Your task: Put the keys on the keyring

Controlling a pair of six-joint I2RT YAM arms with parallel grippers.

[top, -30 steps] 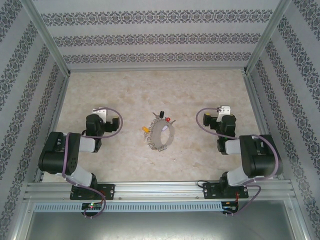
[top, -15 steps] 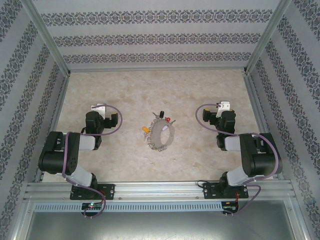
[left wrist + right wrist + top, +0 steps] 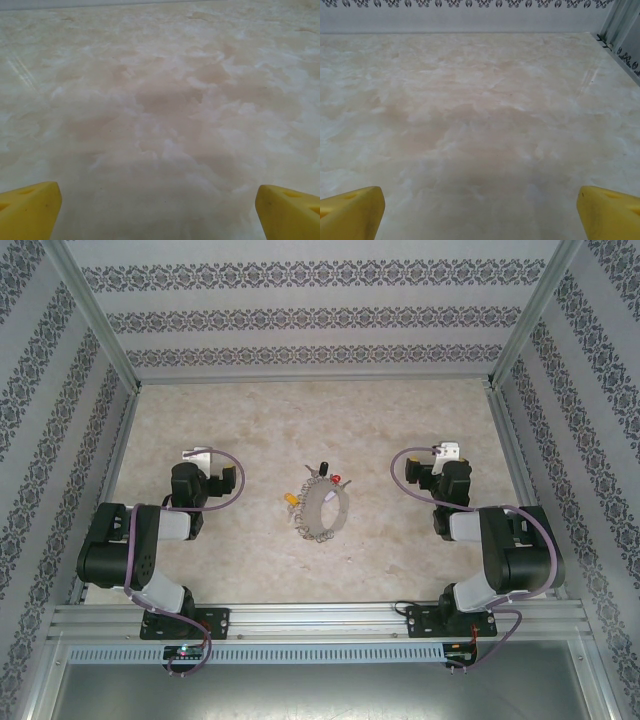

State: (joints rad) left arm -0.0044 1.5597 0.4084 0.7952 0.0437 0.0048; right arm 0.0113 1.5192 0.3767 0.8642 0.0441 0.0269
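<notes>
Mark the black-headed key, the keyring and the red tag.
black-headed key [image 3: 322,468], top view, its dark head.
keyring [image 3: 318,535], top view, near arc of the loop.
red tag [image 3: 335,479], top view, its middle.

bright, even light; soft shadows

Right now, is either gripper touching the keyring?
No: the keyring lies alone in the middle of the table, with the left gripper and right gripper open over bare surface either side of it.

Black arms [image 3: 112,548] with pale grey sections and looping purplish cables [image 3: 233,480]. Left end effector [image 3: 160,215] and right end effector [image 3: 480,215] carry yellow wedge fingers [image 3: 27,210]; white wrist blocks [image 3: 197,454], possibly camera mounts.
</notes>
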